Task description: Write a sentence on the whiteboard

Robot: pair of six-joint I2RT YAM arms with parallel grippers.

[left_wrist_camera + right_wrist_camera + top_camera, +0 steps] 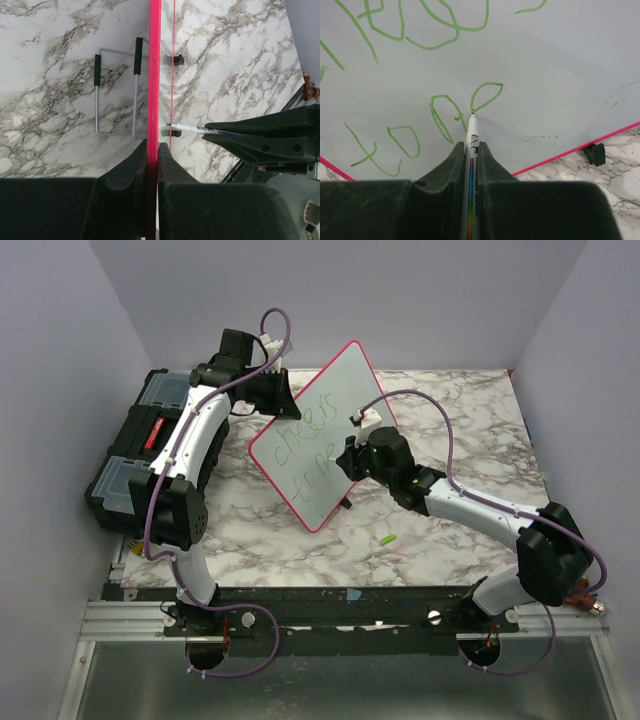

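Observation:
The whiteboard (335,400) stands tilted on the marble table, white with a red-pink rim. My left gripper (272,390) is shut on its upper left edge; in the left wrist view both jaws (153,146) pinch the red rim (155,70). My right gripper (352,447) is shut on a white marker (471,150) with a rainbow stripe. The marker tip touches the board beside a green loop. The sentence (305,440) shows in green: "cheers" above, and "to" with further letters (445,107) below it. The marker (187,128) also shows in the left wrist view, touching the board.
A black toolbox (145,445) sits at the left under the left arm. A small green cap (386,539) lies on the table in front of the board. A wire stand (117,90) lies behind the board. A black clip foot (595,152) sits at the board's lower rim.

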